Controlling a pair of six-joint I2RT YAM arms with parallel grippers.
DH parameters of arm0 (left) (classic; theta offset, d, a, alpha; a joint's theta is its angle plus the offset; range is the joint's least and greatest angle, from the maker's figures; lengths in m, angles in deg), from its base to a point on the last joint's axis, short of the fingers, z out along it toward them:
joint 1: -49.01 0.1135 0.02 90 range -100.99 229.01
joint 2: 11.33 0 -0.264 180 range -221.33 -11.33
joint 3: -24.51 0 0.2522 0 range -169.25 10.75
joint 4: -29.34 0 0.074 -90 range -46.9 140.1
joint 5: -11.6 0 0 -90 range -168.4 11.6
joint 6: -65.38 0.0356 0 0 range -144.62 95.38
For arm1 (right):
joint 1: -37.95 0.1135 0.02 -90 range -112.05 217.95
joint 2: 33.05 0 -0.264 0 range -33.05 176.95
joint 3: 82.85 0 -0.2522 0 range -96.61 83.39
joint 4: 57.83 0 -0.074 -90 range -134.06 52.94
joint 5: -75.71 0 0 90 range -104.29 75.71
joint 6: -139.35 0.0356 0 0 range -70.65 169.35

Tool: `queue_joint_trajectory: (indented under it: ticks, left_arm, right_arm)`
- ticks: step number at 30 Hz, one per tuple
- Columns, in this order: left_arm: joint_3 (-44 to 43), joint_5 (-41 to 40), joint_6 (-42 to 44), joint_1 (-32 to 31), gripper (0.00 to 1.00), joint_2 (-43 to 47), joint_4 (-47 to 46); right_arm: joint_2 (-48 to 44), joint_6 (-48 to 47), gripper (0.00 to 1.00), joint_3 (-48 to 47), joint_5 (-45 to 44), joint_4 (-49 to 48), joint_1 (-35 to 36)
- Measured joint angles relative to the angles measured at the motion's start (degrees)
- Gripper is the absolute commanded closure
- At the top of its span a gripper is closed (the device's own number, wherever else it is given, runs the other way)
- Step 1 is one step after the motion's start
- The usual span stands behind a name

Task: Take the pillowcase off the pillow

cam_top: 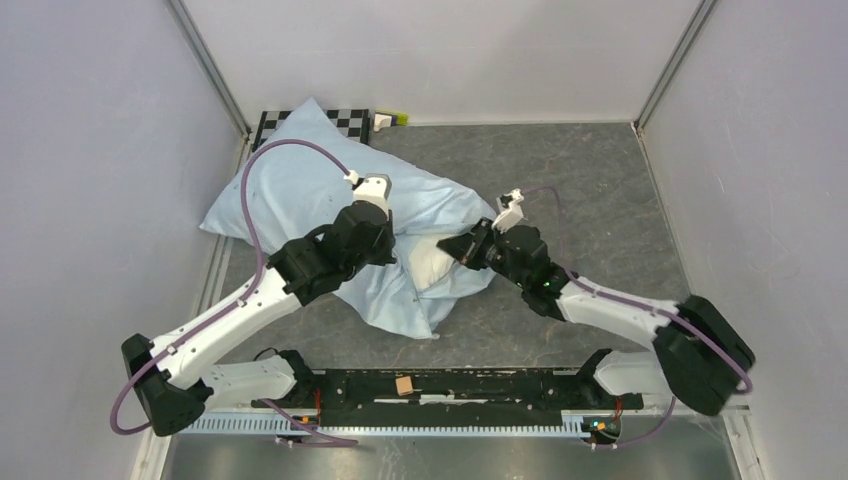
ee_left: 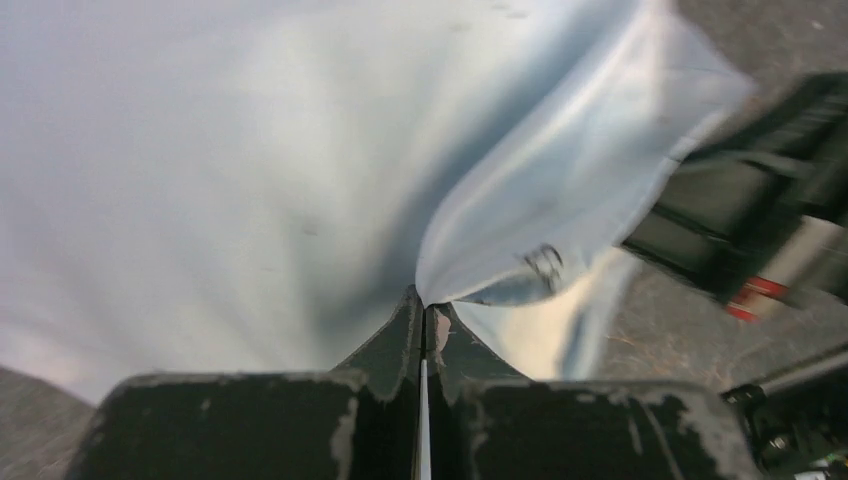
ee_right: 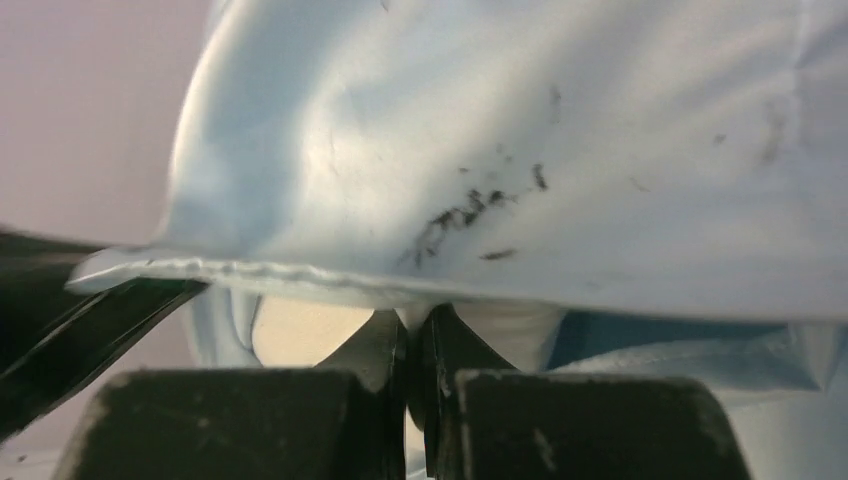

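The pale blue pillowcase (cam_top: 300, 190) lies crumpled at the left middle of the table, still round most of the pillow. The cream-white pillow (cam_top: 437, 262) shows bare at the case's open end. My left gripper (cam_top: 396, 247) is shut on a fold of the pillowcase (ee_left: 540, 200), pinched at its fingertips (ee_left: 425, 305). My right gripper (cam_top: 457, 249) is shut on the pillow's white cloth (ee_right: 500, 330) just under the case's hem (ee_right: 250, 272); its tips (ee_right: 415, 322) meet there. The two grippers are close together, and the right one shows in the left wrist view (ee_left: 740, 220).
A checkerboard (cam_top: 350, 120) and a small yellow-green object (cam_top: 395, 118) lie at the back behind the pillow. Grey walls enclose the table on three sides. A black rail (cam_top: 440, 385) runs along the near edge between the arm bases.
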Motion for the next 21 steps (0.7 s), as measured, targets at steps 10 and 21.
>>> queue_joint_trajectory:
  ticks: [10, 21]
  left_arm:
    - [0.4, -3.2, -0.7, 5.4, 0.54, 1.0, 2.7]
    - [3.9, 16.5, -0.7, 0.8, 0.02, 14.3, -0.1]
  right_arm:
    - [-25.2, -1.4, 1.0, 5.0, -3.5, 13.1, -2.5]
    - [-17.4, -0.8, 1.0, -1.6, -5.5, 15.5, -3.0]
